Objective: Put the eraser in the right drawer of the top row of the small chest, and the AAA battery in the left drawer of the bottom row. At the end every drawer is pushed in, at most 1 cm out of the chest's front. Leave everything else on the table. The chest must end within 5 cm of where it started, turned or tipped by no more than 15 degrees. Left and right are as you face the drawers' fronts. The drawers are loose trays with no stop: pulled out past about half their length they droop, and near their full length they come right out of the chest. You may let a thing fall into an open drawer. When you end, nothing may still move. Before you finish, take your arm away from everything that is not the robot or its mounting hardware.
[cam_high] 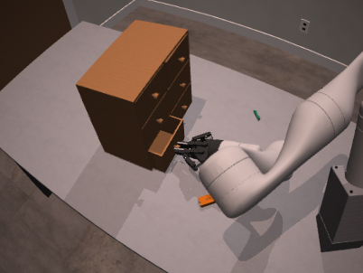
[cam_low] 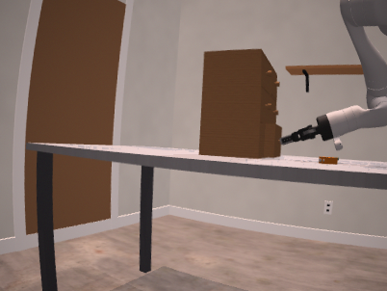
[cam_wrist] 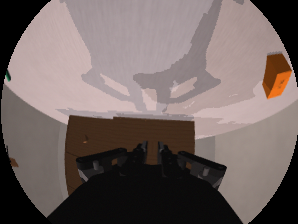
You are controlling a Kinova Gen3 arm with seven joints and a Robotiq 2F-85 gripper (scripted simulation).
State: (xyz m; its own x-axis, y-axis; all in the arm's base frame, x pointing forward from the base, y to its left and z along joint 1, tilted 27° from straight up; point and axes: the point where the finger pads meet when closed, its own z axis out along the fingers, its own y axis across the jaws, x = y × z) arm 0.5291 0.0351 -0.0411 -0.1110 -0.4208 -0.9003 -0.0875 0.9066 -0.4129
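The brown chest (cam_high: 124, 59) (cam_low: 231, 101) stands upright, with three rows of two drawers. Its bottom-left drawer (cam_high: 161, 141) (cam_low: 275, 142) is pulled partly out; the part of its inside that shows is empty. The other drawers look pushed in. My gripper (cam_high: 176, 147) (cam_low: 282, 141) (cam_wrist: 152, 147) is at that drawer's front, its fingers shut on the knob, which is mostly hidden. The orange block (cam_high: 206, 200) (cam_low: 328, 160) (cam_wrist: 277, 80), apparently the eraser, lies on the table. The green AAA battery (cam_high: 256, 115) (cam_wrist: 7, 75) lies farther toward the back.
The grey table (cam_high: 54, 59) (cam_low: 168, 160) bears all these things. The arm (cam_high: 239, 174) (cam_low: 351, 120) reaches low over it, between the orange block and the battery in the top view. A wall shelf (cam_low: 327, 69) shows behind the chest in the exterior view.
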